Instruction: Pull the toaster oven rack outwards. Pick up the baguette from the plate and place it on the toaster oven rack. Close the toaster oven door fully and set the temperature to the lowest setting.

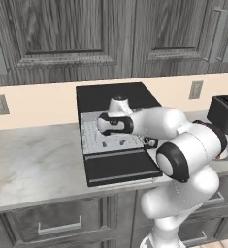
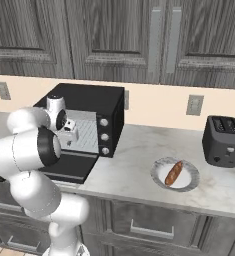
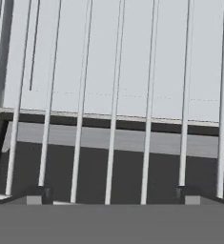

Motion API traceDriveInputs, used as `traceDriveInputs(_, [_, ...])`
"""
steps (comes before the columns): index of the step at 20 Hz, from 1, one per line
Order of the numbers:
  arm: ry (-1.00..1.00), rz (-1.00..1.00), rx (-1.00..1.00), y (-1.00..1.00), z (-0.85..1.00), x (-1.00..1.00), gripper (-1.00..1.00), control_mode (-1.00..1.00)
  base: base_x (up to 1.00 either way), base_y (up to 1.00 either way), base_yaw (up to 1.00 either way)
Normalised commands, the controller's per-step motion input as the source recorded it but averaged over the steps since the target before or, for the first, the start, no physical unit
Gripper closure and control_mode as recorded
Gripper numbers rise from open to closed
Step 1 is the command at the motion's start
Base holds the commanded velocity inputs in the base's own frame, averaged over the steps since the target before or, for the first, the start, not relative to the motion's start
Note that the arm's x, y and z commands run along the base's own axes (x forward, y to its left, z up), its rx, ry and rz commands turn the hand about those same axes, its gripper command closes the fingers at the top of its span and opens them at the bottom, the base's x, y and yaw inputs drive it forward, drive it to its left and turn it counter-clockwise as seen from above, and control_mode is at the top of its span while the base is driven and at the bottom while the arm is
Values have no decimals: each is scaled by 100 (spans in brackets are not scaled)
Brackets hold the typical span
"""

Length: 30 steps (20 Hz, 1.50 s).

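The black toaster oven (image 1: pixel 110 97) stands on the counter with its door (image 1: pixel 118 169) folded down flat toward me. The silver wire rack (image 1: pixel 93 135) is still inside the oven. My gripper (image 1: pixel 113 143) hangs just above the rack's front part, pointing down. In the hand view the gripper (image 3: pixel 112 195) is open, fingertips (image 3: pixel 37 193) wide apart over the rack's wires (image 3: pixel 116 95), with the dark door (image 3: pixel 94 176) beneath. To the oven's right, the orange-brown baguette (image 2: pixel 173 172) lies on the round plate (image 2: pixel 161 170). Three knobs (image 2: pixel 105 135) run down the oven's right front.
A smaller black slot toaster (image 2: pixel 223 140) stands at the right end of the counter (image 1: pixel 33 155). Dark wall cabinets hang above the oven. Outlets sit on the beige wall. Drawers with bar handles run below the counter's edge.
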Motion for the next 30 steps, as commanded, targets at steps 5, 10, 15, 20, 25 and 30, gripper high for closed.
traceDriveInputs(5, [36, 5, 0, 57, -65, -100, -100, -100, 0, 0, 0])
traceDriveInputs(10, [17, 4, 0, 41, -59, -100, -100, -100, 0, 0, 0])
traceDriveInputs(15, [-9, 0, 0, 2, -18, -100, -100, -100, 0, 0, 0])
traceDriveInputs(20, [-13, 0, 4, 0, 0, -100, -100, -100, 0, 0, 0])
traceDriveInputs(25, [-10, -3, 17, -22, 52, -100, -100, -100, 0, 0, 0])
traceDriveInputs(30, [-24, -8, 18, -54, 100, -97, -100, -100, 0, 0, 0])
